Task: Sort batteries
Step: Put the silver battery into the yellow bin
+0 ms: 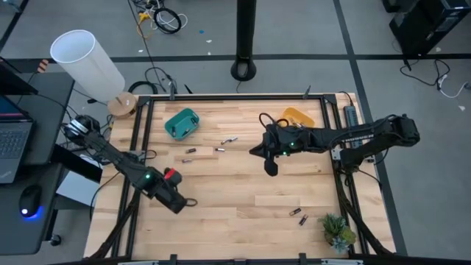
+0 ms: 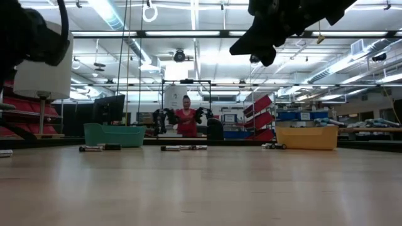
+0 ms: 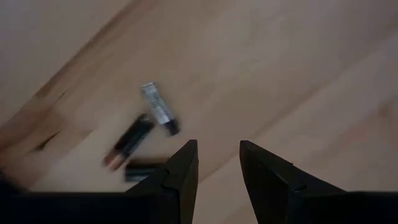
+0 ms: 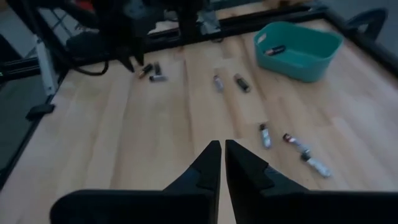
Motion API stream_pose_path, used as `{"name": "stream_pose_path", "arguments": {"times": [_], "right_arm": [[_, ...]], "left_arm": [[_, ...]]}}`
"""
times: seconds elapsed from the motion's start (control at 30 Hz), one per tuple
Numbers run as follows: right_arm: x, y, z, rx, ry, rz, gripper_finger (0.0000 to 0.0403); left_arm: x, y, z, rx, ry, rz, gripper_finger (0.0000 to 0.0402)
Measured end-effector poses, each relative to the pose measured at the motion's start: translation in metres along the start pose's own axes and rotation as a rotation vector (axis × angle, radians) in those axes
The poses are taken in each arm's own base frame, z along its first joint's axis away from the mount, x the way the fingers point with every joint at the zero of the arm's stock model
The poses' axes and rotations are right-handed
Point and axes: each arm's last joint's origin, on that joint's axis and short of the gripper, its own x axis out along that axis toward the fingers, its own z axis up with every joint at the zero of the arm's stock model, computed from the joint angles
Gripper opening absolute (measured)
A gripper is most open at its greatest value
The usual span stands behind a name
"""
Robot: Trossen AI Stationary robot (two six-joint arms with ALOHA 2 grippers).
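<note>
The right pincer (image 4: 219, 163) hangs above the middle of the worktop (image 1: 243, 193), its fingers pressed almost together with nothing between them. From it, at about nine o'clock in the high view, lie loose batteries (image 1: 229, 140) in a short row, and farther out at ten o'clock stands the teal bin (image 1: 182, 123), which in the right wrist view holds one battery (image 4: 274, 50). The orange bin (image 1: 297, 116) sits just behind this arm, near one o'clock. Two more batteries (image 1: 297, 214) lie at five o'clock, near the front right, beside a small green plant (image 1: 336, 230).

The left pincer (image 3: 219, 163) is low over the worktop's front left part, its fingers spread and holding nothing. Just ahead of its fingertips, in its wrist view, three batteries (image 3: 158, 107) lie close together, blurred. A white cylinder (image 1: 87, 62) stands off the worktop's far left corner.
</note>
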Motion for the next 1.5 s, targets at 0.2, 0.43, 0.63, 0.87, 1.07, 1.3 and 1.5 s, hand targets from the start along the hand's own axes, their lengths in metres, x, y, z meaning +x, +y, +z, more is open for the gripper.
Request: {"name": "stream_pose_path", "arguments": {"times": [0.2, 0.43, 0.63, 0.87, 1.07, 1.3, 1.5], "right_arm": [[-0.001, -0.023, 0.006, 0.018, -0.032, -0.032, 0.0032], [-0.006, -0.039, 0.021, 0.009, -0.042, -0.033, 0.0027], [-0.011, -0.039, 0.04, -0.021, -0.08, -0.035, 0.0028], [-0.016, -0.04, 0.054, -0.018, -0.104, -0.044, 0.0028], [-0.014, -0.041, 0.054, 0.013, -0.106, -0.046, 0.0025], [0.006, -0.042, 0.047, 0.022, -0.073, -0.011, 0.0023], [0.024, -0.037, 0.041, 0.02, -0.073, 0.042, 0.0023]], "left_arm": [[0.001, 0.006, 0.01, -0.094, -0.004, 0.058, 0.013], [0.007, 0.012, 0.008, -0.083, -0.028, 0.089, 0.013], [0.015, 0.022, 0.005, -0.09, -0.05, 0.074, 0.013], [0.008, 0.038, 0.006, -0.154, -0.052, 0.055, 0.013], [0.003, 0.048, 0.011, -0.223, 0.036, 0.061, 0.013], [0.013, 0.045, 0.014, -0.248, 0.017, 0.004, 0.0131], [0.017, 0.043, 0.015, -0.251, -0.032, 0.019, 0.0131]]}}
